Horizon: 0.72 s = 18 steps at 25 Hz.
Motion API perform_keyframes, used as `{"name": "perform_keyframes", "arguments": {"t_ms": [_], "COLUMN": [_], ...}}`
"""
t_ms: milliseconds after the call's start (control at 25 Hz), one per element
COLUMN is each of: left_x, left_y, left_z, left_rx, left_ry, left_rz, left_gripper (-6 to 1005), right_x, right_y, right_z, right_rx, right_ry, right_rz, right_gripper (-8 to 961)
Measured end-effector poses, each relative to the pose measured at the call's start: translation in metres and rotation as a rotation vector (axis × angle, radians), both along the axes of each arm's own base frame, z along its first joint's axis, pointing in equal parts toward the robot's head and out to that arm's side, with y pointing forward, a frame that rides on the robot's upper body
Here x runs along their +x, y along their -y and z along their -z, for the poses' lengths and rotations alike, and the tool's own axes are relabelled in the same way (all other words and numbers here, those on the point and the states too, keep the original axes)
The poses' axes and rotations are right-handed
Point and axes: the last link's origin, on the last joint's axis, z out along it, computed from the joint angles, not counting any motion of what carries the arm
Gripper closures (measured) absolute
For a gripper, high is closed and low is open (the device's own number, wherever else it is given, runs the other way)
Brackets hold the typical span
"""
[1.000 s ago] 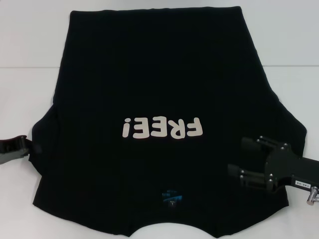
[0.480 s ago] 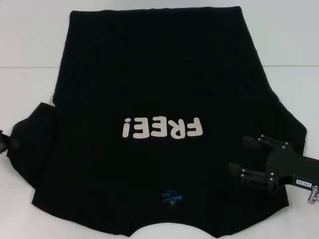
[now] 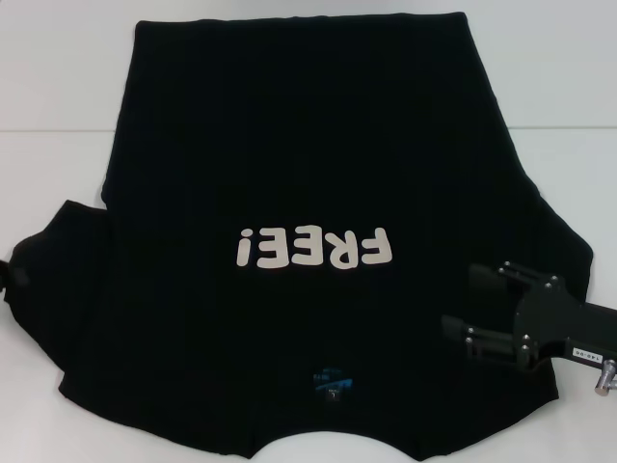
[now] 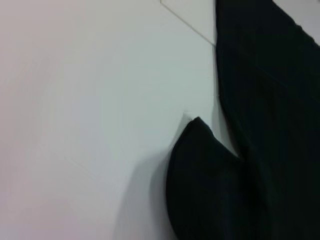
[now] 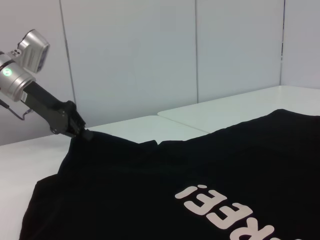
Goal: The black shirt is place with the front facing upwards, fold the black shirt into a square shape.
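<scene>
A: Where is the shirt (image 3: 308, 174)?

B: It lies spread front-up on the white counter (image 3: 58, 87), covering most of it. The white lettering (image 3: 315, 249) sits in the middle, the blue label (image 3: 329, 381) at the near edge, and the hem at the far side.

A: Which step is in hand?

B: By the look of it, spreading the shirt: the left sleeve (image 3: 58, 275) is being pulled outward. The left hand (image 5: 80, 131) is clenched on the sleeve's tip at the left edge of the scene, and the right wrist view shows the cloth drawn up to a taut point there, lifted off the counter.

A: And the right hand (image 3: 468, 304)?

B: It hovers over the shirt's near right part, fingers spread apart and holding nothing.

A: What does the next move call for?

B: Likely the sleeve should be laid flat out to the left and let go, so that the left side lies smooth. The grip must hold until the cloth settles, or the sleeve may bunch. The right sleeve would then need the same.
</scene>
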Motion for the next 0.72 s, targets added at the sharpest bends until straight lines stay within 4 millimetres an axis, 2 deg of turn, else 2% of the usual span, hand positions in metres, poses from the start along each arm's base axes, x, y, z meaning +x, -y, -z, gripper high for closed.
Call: {"name": "perform_keyframes", "arguments": {"t_ms": [280,560,720], "left_x": [0.007,0.004,0.013], "left_y": [-0.003,0.001,-0.004], "left_z": [-0.007,-0.005,-0.004], "left_rx": [0.058,0.056,0.037], "left_ry": [0.033,0.038,0.041], "left_rz": [0.022,0.011,0.047], "left_gripper": [996,996,996], "right_x": [0.001,0.001,0.001], "right_y": [0.001,0.002,0.003], "right_z": [0.0,0.001,0.001], "right_rx": [0.0,-0.002,-0.004], "right_ry": [0.0,-0.003,-0.005], "right_rz": [0.002,0.006,0.007], "right_gripper": [93,93,93]}}
